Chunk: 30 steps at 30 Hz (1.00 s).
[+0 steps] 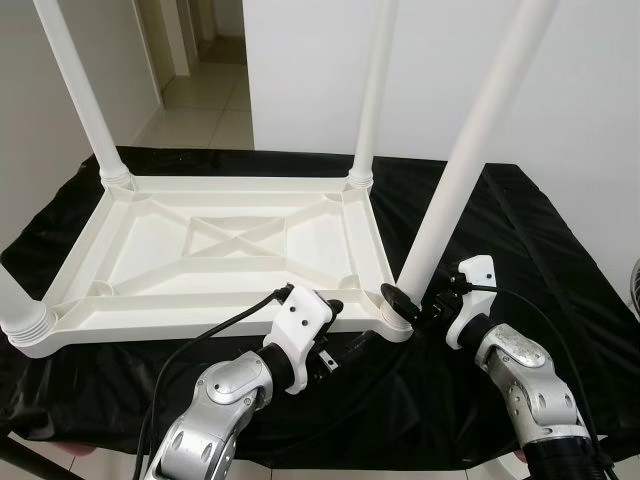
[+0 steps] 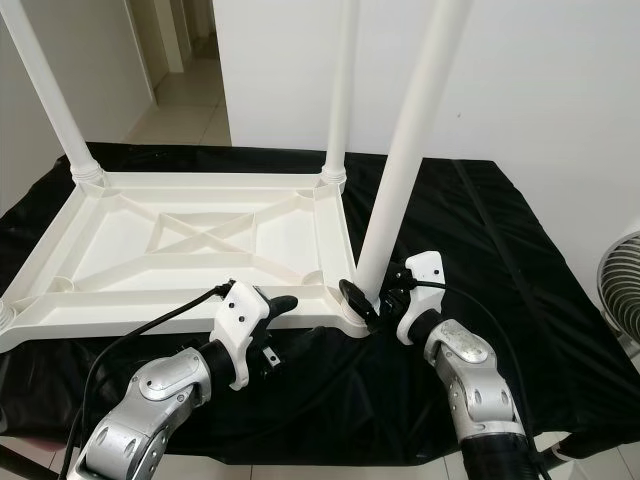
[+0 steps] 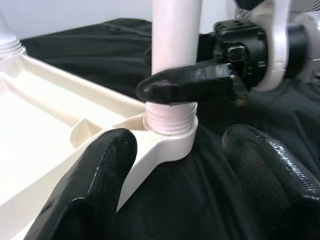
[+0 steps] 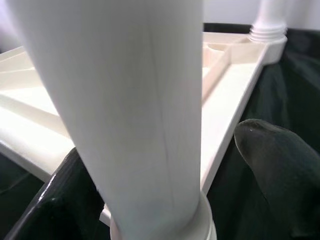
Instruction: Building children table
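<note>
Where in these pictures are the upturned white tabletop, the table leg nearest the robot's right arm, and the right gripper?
upturned white tabletop (image 1: pixel 215 240): left eye view, on the crossed ribs of its underside.
table leg (image 1: pixel 470 150): left eye view, midway up its shaft.
right gripper (image 1: pixel 410 303): left eye view, at the leg's base.

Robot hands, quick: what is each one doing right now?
Left hand: open, holding nothing, by the corner socket.
Right hand: around the leg; grip cannot be told.

leg tops: cut off by top edge | near-left leg: cut by left edge
</note>
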Tool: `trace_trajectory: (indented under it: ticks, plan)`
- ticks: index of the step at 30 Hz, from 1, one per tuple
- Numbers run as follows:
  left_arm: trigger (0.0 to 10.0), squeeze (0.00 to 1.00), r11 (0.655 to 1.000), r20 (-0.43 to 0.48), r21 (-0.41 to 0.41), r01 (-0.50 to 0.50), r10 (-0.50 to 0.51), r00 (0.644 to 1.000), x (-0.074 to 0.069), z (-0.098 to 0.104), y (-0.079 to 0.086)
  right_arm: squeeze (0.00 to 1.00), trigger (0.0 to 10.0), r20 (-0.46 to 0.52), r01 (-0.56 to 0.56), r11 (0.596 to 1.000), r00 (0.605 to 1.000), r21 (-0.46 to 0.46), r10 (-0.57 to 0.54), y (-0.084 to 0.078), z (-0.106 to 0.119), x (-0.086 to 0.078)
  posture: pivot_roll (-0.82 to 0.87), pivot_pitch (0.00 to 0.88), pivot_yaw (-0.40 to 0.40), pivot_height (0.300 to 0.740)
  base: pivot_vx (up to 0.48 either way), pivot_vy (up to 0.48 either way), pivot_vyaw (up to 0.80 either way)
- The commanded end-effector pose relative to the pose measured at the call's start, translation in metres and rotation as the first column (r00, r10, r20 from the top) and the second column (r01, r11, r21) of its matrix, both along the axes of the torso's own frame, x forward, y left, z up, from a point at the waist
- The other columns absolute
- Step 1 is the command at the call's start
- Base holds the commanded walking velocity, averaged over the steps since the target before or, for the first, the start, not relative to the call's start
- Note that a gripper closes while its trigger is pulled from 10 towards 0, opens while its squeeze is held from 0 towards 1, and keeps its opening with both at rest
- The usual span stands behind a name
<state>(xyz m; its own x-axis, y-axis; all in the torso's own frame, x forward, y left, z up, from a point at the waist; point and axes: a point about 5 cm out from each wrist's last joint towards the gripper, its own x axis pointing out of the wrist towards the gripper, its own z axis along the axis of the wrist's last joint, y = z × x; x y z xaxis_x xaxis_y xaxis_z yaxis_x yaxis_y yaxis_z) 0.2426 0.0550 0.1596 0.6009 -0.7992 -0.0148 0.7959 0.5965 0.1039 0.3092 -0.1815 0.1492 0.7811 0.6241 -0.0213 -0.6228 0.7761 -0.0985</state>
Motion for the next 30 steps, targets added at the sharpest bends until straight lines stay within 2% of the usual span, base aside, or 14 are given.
trace_trajectory:
  ticks: [1, 2, 3, 9, 18, 19, 21, 24, 25, 30]
  plan:
    - [10.0, 0.00, 0.999, -0.011, 0.013, -0.036, 0.036, 0.999, 0.003, -0.003, 0.001, 0.00, 10.0, -0.005, -0.047, 0.999, 0.999, -0.003, 0.047, 0.004, -0.002, 0.001, -0.03, 0.000, -0.012, 0.740, 0.000, 0.000, 0.00]
    - [10.0, 0.00, 0.999, -0.009, 0.013, -0.037, 0.037, 0.999, 0.003, -0.003, 0.001, 0.00, 10.0, -0.014, -0.073, 0.997, 0.997, -0.004, 0.073, 0.006, -0.003, 0.004, -0.03, 0.000, -0.012, 0.740, 0.000, 0.000, 0.00]
    - [10.0, 0.00, 0.999, -0.008, 0.012, -0.034, 0.034, 0.999, 0.003, -0.003, 0.001, 0.00, 0.0, -0.019, -0.099, 0.995, 0.995, -0.005, 0.099, 0.006, -0.003, 0.007, -0.02, 0.000, -0.013, 0.740, 0.000, 0.000, 0.00]
    - [10.0, 0.00, 0.999, -0.007, 0.019, -0.028, 0.028, 1.000, 0.002, -0.005, -0.001, 0.00, 0.0, -0.024, -0.135, 0.991, 0.991, -0.009, 0.135, 0.004, -0.004, 0.013, -0.01, 0.000, -0.017, 0.740, 0.000, 0.000, 0.00]
    - [10.0, 0.00, 0.999, -0.040, 0.025, -0.029, 0.030, 0.999, 0.001, -0.013, -0.004, 0.00, 0.0, -0.068, -0.088, 0.996, 0.994, -0.003, 0.088, -0.005, -0.013, 0.010, -0.02, 0.000, -0.025, 0.740, 0.000, 0.000, 0.00]
    - [10.0, 0.00, 0.999, -0.042, 0.025, -0.020, 0.021, 0.999, 0.001, -0.014, -0.005, 0.00, 0.0, -0.058, -0.021, 1.000, 0.998, -0.015, 0.020, -0.007, -0.017, 0.007, -0.03, 0.000, -0.030, 0.740, 0.000, 0.000, 0.00]
    - [10.0, 0.00, 1.000, -0.044, 0.024, -0.015, 0.016, 0.999, 0.001, -0.014, -0.006, 0.00, 0.0, -0.058, 0.006, 1.000, 0.998, -0.019, -0.007, -0.008, -0.018, 0.006, -0.03, 0.000, -0.030, 0.740, 0.000, 0.000, 0.00]
    - [10.0, 0.00, 1.000, -0.042, 0.020, -0.012, 0.013, 0.999, 0.001, -0.014, -0.007, 0.00, 0.0, -0.063, 0.119, 0.993, 0.991, -0.015, -0.120, -0.009, -0.024, 0.003, -0.03, 0.000, -0.031, 0.740, 0.000, 0.000, 0.00]
    - [10.0, 0.00, 1.000, -0.042, 0.020, -0.012, 0.013, 0.999, 0.001, -0.014, -0.007, 0.00, 0.0, -0.063, 0.119, 0.993, 0.991, -0.015, -0.120, -0.009, -0.024, 0.003, -0.03, 0.000, -0.031, 0.740, 0.000, 0.000, 0.00]
    - [10.0, 0.00, 1.000, -0.046, 0.015, -0.001, 0.002, 0.999, 0.000, -0.014, -0.010, 0.00, 0.0, -0.054, 0.267, 0.964, 0.962, 0.017, -0.266, 0.002, -0.029, -0.012, -0.05, 0.000, -0.026, 0.740, 0.000, 0.000, 0.00]
